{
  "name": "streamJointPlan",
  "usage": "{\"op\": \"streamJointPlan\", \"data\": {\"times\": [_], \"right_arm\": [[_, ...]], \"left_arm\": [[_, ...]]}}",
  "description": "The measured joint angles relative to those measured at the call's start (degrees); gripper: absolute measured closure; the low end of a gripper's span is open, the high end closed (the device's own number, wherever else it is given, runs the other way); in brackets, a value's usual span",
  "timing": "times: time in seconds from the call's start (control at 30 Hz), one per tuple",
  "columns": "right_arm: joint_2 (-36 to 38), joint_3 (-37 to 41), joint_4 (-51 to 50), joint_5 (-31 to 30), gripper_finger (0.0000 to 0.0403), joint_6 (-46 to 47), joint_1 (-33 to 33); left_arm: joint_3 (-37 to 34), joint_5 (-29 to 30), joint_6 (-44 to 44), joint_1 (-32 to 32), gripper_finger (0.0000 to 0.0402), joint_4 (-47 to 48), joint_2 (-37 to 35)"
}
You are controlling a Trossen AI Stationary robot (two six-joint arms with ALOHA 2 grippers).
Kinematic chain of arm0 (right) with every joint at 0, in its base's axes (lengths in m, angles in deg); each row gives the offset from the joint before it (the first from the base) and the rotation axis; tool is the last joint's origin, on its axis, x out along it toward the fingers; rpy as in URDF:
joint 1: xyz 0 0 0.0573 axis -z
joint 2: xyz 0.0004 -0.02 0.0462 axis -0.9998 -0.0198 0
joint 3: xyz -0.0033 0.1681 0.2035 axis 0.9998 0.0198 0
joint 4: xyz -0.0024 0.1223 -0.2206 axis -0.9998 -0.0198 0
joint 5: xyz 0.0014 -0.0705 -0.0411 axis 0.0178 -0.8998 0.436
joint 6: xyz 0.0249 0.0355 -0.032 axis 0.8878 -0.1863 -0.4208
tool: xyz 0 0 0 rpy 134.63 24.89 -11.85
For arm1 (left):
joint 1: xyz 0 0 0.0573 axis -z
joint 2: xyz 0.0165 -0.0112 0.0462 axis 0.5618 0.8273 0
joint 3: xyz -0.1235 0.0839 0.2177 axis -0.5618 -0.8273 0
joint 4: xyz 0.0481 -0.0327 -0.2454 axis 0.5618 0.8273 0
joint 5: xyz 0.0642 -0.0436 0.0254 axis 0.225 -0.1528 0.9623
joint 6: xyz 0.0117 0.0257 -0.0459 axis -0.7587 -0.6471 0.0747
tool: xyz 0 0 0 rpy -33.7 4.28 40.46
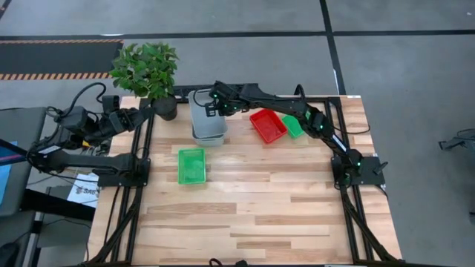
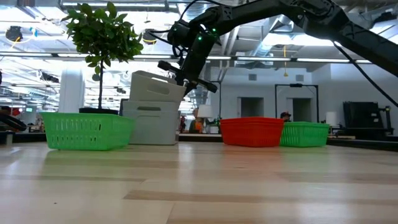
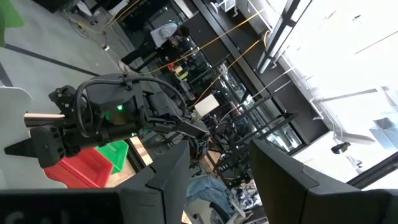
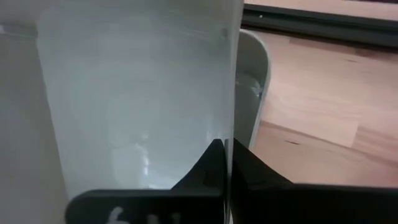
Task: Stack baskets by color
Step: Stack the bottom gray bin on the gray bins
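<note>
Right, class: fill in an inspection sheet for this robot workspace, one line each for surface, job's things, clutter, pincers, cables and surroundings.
Surface: pale wooden plank table, dark frame rails along its sides.
Job's things: pale grey-blue plastic baskets stacked at the back, the top one tilted; one green mesh basket alone; a red mesh basket beside a second green mesh basket.
Clutter: potted green plant at the back left corner.
Pincers: right pincer shut on the tilted top grey-blue basket's wall; left pincer open, raised by the plant pot.
Cables: black leads by the left arm.
Surroundings: grey floor, striped mat.
</note>
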Motion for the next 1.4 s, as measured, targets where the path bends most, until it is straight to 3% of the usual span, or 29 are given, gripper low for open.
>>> {"op": "streamJointPlan", "data": {"times": [0.23, 0.77, 0.97, 1.13, 1.33, 1.4], "right_arm": [[0.0, 0.0, -0.7, -0.8, 0.0388, 1.0, 0.0], [0.1, 0.0, 0.4, -0.7, 0.0261, 0.1, -0.9], [0.8, -0.1, -0.1, -0.6, 0.0245, 0.1, -0.9], [0.8, -0.1, -2.8, -0.7, 0.0272, 0.3, -0.6], [0.8, -0.1, -3.0, 0.0, 0.0385, -0.7, -0.1], [0.8, -0.1, -2.9, 0.6, 0.0389, -1.4, 0.2]], "left_arm": [[0.0, 0.0, 0.0, 0.0, 0.0246, 0.0, 0.0], [0.0, 0.0, 0.0, 0.0, 0.0246, 0.0, 0.0], [0.0, 0.0, 0.0, 0.0, 0.0246, 0.0, 0.0], [0.0, 0.0, 0.0, 0.0, 0.0246, 0.0, 0.0], [0.0, 0.0, -0.4, 0.0, 0.0246, 0.0, 0.0], [0.0, 0.0, -0.6, 0.0, 0.0246, 0.0, 0.0]]}}
